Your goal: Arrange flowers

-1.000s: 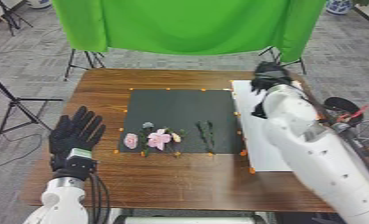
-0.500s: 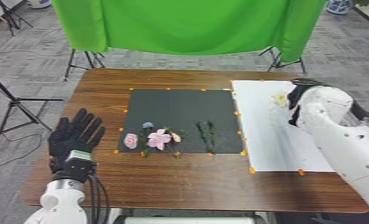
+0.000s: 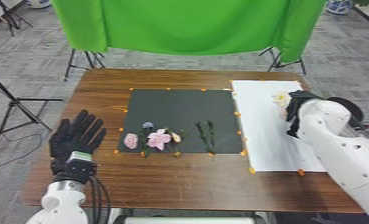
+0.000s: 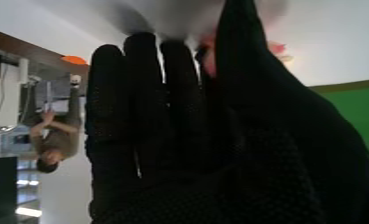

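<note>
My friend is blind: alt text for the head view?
The robot's right hand is beside a pale flower on a white sheet. Pink flowers and green stems lie on a dark mat; the open left hand is nearby.

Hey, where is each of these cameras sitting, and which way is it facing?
Head view: on the robot's head, looking forward and down over the brown table; the left hand with part of its arm, and the right arm with its hand, show.
Right wrist view: on the right arm's wrist, looking along that arm's own gloved hand toward the white sheet, with pink petals beside the glove.
Both views share the right hand, the white sheet and the green cloth.
</note>
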Motion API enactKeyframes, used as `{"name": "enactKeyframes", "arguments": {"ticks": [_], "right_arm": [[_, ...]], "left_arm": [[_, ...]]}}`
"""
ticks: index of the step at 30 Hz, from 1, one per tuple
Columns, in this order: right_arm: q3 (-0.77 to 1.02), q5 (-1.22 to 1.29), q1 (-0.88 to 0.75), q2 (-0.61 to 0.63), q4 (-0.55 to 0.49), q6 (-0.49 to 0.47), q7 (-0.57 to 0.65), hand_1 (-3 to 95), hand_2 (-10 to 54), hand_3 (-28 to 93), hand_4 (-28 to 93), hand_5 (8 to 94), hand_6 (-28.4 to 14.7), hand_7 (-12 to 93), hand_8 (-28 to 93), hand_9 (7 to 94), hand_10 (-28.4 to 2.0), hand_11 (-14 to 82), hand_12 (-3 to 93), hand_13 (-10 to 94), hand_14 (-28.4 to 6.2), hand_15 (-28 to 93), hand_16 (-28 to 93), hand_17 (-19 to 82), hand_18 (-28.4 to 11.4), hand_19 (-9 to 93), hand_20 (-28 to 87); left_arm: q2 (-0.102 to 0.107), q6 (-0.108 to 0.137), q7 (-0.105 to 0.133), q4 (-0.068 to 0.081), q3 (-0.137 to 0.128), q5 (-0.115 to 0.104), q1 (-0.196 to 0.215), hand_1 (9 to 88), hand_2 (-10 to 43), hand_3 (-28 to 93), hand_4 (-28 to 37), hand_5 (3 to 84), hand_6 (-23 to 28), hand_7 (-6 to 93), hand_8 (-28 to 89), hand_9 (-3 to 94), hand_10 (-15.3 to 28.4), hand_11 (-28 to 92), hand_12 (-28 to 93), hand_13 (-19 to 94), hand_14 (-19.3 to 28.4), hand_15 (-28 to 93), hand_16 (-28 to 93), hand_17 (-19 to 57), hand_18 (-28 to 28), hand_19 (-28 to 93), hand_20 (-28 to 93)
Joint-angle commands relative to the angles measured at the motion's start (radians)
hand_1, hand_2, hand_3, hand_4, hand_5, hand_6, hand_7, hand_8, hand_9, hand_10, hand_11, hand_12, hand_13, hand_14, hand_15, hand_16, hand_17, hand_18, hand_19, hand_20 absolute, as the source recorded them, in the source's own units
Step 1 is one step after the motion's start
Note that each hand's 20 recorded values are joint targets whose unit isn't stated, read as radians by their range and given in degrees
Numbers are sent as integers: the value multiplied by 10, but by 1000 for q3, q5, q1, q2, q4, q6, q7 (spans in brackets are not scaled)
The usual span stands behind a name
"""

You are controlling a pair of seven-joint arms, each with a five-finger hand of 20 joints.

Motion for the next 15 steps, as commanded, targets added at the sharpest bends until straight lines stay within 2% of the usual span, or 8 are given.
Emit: {"name": "enactKeyframes", "arguments": {"ticks": [1, 3, 5, 7, 12, 13, 14, 15], "right_arm": [[-23, -56, -62, 18, -13, 139, -9, 638, -68, 611, -283, 747, 1, 145, -6, 815, -107, 58, 299, 686, -76, 161, 324, 291, -174, 693, 313], [-22, -64, -71, 24, -35, 155, -21, 636, -40, 593, -283, 776, 3, 150, 8, 842, -111, 78, 304, 697, -73, 159, 330, 294, -174, 695, 318], [-25, -80, -80, 36, -64, 195, -31, 644, -27, 574, -283, 781, 3, 148, 14, 840, -112, 87, 294, 697, -72, 158, 332, 293, -171, 694, 321], [-34, -98, -80, 45, -102, 224, -47, 651, -22, 565, -283, 781, 2, 146, 17, 836, -113, 88, 286, 697, -73, 156, 332, 292, -170, 693, 323], [-113, -150, -55, 44, -228, 295, -129, 632, -25, 598, -283, 786, 2, 145, 16, 836, -114, 95, 277, 701, -75, 155, 328, 296, -174, 695, 328], [-143, -163, -45, 41, -251, 299, -154, 624, -26, 612, -283, 787, 2, 145, 14, 836, -114, 97, 275, 701, -75, 156, 326, 297, -176, 696, 328], [-179, -176, -30, 34, -270, 299, -175, 620, -27, 620, -283, 788, 2, 145, 14, 836, -114, 98, 273, 702, -76, 157, 326, 298, -177, 697, 329], [-203, -197, -19, 23, -287, 278, -207, 615, -28, 628, -283, 787, 2, 145, 13, 835, -116, 99, 272, 703, -76, 157, 325, 298, -178, 698, 329]], "left_arm": [[-10, -2, -6, -4, -3, 2, 15, 270, 160, 730, -283, 435, 103, 172, -88, 360, 160, 295, 120, 264, 172, 451, -83, -65, 150, 381, 86], [-2, 14, 15, -8, 6, -5, 13, 270, 160, 730, -283, 435, 103, 173, -88, 360, 160, 295, 120, 264, 171, 451, -83, -65, 150, 381, 86], [-1, 1, 10, -4, 7, 8, 10, 271, 160, 730, -283, 435, 103, 173, -88, 361, 160, 295, 120, 265, 172, 452, -83, -65, 150, 381, 86], [1, 2, 12, -8, 4, -2, 11, 271, 160, 730, -283, 436, 103, 173, -89, 362, 159, 298, 121, 266, 172, 452, -83, -64, 150, 381, 87], [4, 3, 17, -10, -7, -7, 20, 271, 160, 730, -283, 437, 103, 175, -89, 362, 159, 297, 120, 266, 171, 453, -84, -64, 150, 380, 86], [5, 7, 25, -10, -7, -7, 20, 270, 160, 732, -283, 437, 103, 175, -89, 362, 159, 298, 120, 267, 171, 452, -84, -64, 150, 381, 87], [8, 23, 51, -12, 1, -11, 19, 270, 160, 732, -283, 437, 103, 175, -90, 362, 159, 297, 120, 267, 171, 452, -84, -64, 150, 381, 87], [5, 27, 50, -13, -2, -5, 19, 271, 160, 732, -283, 437, 103, 176, -89, 362, 159, 297, 120, 267, 171, 452, -84, -64, 150, 381, 87]]}}
